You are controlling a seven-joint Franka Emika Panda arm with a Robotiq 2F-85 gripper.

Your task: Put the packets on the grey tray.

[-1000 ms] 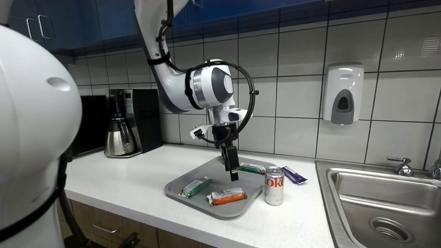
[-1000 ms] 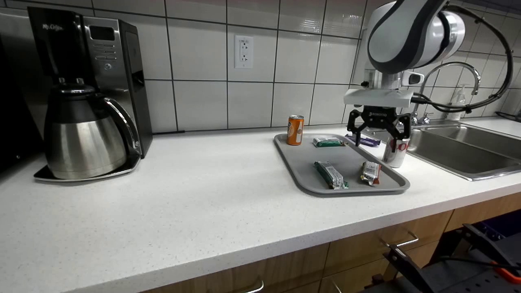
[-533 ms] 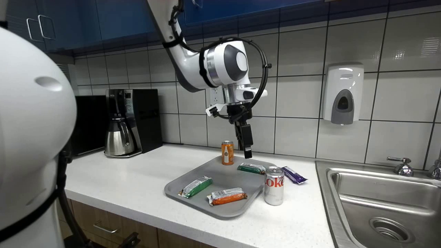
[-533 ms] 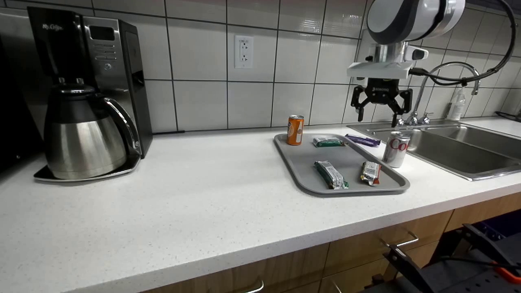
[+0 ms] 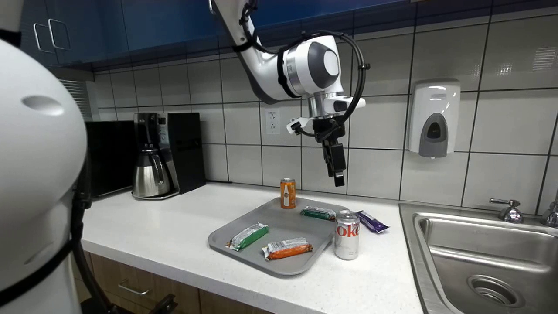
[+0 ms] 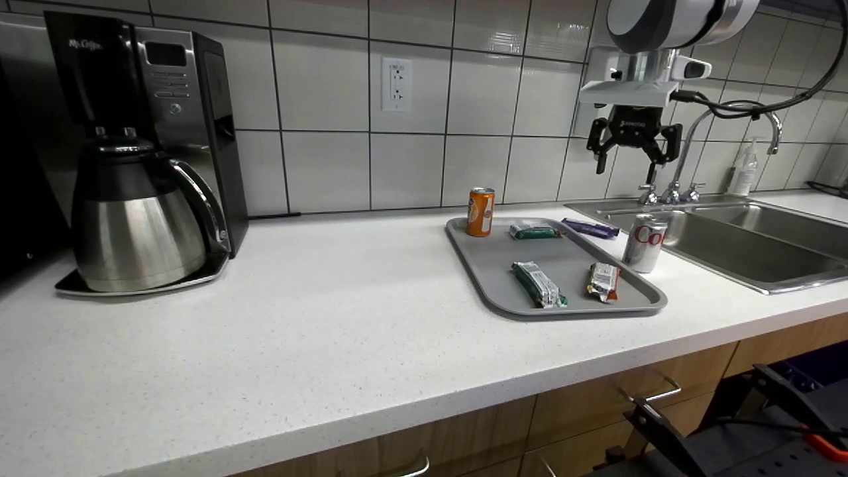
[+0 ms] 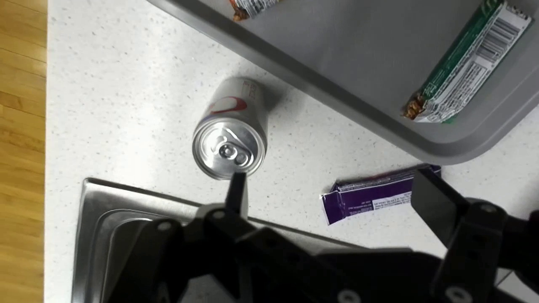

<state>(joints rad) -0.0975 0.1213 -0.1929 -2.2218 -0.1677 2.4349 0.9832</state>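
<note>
Purple packet (image 7: 362,195) off the grey tray (image 7: 358,54)

It lies flat below the gripper (image 6: 626,176), just beside a corner of the tray. The tray is big and flat, with round corners and a low edge, also lower than the gripper. Three packets lie flat on it: a bluish-green and white one (image 7: 467,67) nearest the gripper, then an orange one (image 5: 287,249), and a green one (image 5: 247,237) farthest away.

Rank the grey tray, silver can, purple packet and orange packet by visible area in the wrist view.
1. Grey tray, cropped
2. Silver can, its top nearer the camera
3. Purple packet, partly behind the gripper
4. Orange packet, one end showing
</note>
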